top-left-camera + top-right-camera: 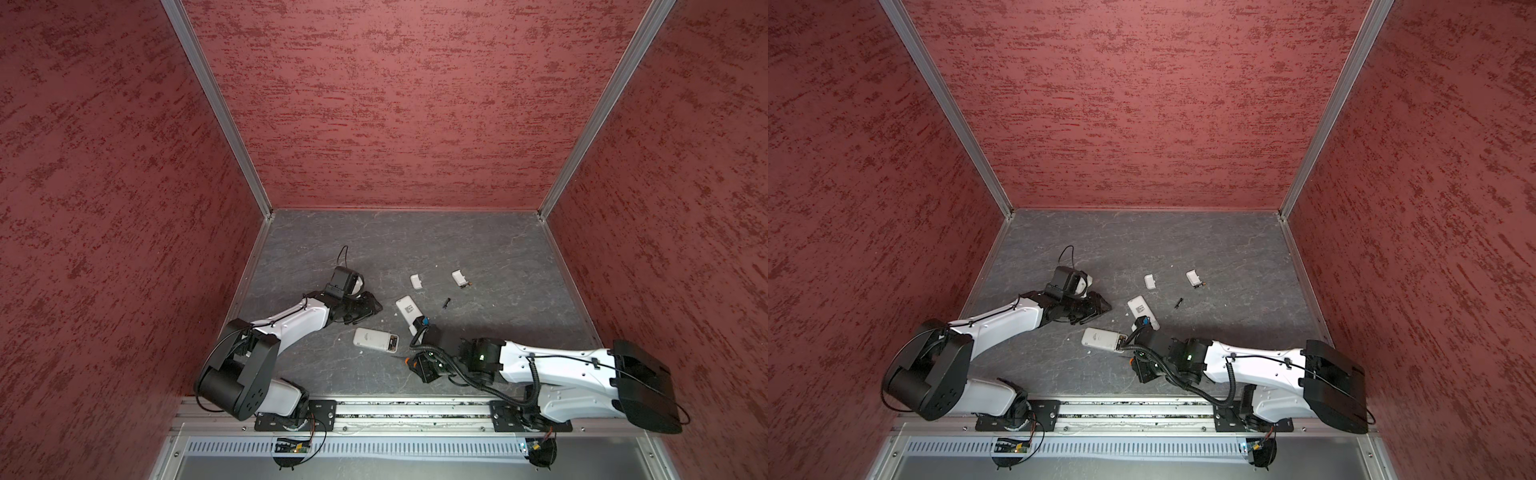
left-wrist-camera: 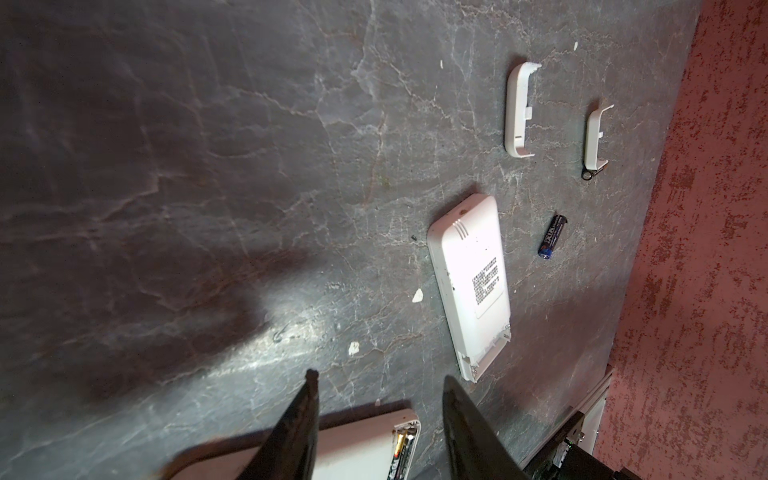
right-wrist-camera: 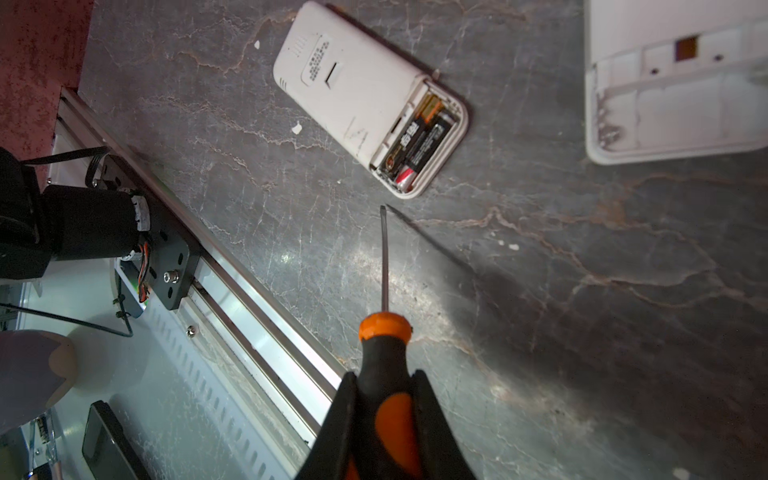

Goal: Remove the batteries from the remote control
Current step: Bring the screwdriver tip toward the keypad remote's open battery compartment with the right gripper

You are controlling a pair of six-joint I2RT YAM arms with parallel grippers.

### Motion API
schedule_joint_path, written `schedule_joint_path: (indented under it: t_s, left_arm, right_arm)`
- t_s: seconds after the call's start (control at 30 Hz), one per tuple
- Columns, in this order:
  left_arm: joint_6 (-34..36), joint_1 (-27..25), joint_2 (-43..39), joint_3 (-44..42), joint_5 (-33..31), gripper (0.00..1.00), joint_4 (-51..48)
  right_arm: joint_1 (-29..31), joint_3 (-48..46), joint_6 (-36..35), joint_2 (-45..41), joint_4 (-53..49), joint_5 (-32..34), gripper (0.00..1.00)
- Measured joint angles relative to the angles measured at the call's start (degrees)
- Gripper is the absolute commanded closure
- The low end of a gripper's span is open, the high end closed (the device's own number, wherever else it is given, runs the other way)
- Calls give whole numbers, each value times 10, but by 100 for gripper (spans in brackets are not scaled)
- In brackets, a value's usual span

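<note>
A: right gripper (image 3: 384, 376) is clamping the screwdriver (image 3: 384, 345), tip pointing at the near remote (image 3: 353, 91), just short of it. Two batteries (image 3: 417, 143) are sitting in its open bay.
B: left gripper (image 2: 379, 376) is hanging part-open, empty. I'd be pinning the remote with it while levering shallow under a battery end, otherwise the case is likely skidding.

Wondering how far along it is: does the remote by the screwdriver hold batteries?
Yes, two batteries lie in the open compartment of the remote, near the screwdriver tip.
</note>
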Motion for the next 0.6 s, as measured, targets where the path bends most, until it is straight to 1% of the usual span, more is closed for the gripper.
schedule_joint_path:
  t_s: [0.17,0.47,0.57,0.6]
  left_arm:
    - [0,0,0,0,0,51,0]
    - [13,-1,-15,0,-6,41,-25]
    - [23,-7,-42,0,-15,34,-45]
    - [28,-9,-52,0,-19,29,-53]
  right_arm:
    - [-15,0,-13,5,6,9,100]
    - [-53,7,-46,23,20,21,100]
    - [-69,18,-59,40,29,21,100]
    - [-74,22,-64,46,32,21,100]
